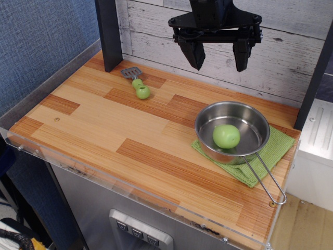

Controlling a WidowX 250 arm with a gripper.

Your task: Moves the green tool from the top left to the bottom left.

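The black two-fingered gripper hung high over the back of the wooden tabletop, its fingers spread wide apart and holding nothing. Down at the far left corner lay the small toy spatula with the grey slotted blade and knobby lime-green handle, flat on the wood, blade pointing toward the dark post, handle knob toward the middle of the table. It sat well apart from the gripper, off to the gripper's side and lower.

Over on the right stood the round steel pan with a wire handle, resting on a flat green cloth, with a round green apple-like ball inside it. None of that was in the way.

As I judged it, the step was the approach, nothing grasped yet. To do it well, the arm needed to travel across toward the post and come down over the green handle rather than the thin blade, since the knobby part offered more to bite on. The fingers looked best turned to straddle the handle across its narrow width. The post stood close by, so a straight descent seemed wiser than a sweep from the side. The near-left corner looked free for the drop.
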